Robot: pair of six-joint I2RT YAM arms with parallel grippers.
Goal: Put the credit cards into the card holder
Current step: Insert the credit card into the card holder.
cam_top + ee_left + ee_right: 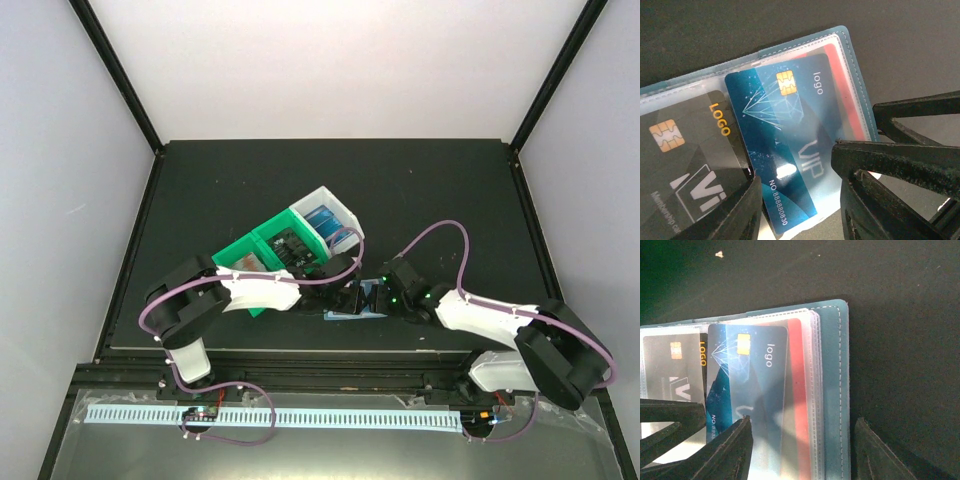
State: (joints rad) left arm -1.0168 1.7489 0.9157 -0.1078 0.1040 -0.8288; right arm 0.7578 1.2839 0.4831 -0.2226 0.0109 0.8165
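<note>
Teal card holder [856, 65] lies open and flat on the counter [250, 180], near its front edge, between your two claws and just in front of the bins. A black card [685, 170] sits inside the left clear sleeve. A red card [849, 95] sits deep in the right sleeve. A blue card [785, 135] lies over the red one at a slant. Its chip end appears to be under the clear plastic, and its numbered end lies within the sleeve's edge.

By this view you are partway through. Two cards look seated and the blue one lies at a slant. More cards seem to wait in the green bin [245, 255] and the white bin [335, 215], but they are too small to count.

Your left claw [795, 167] is part open, with one finger on either side of the blue card's numbered end. It does not pinch the card. Your right claw [802, 424] stands wide over the holder's right half, gripping nothing.

The counter is matte black. Pale walls close it in on three sides, with black frame posts at the back corners.
</note>
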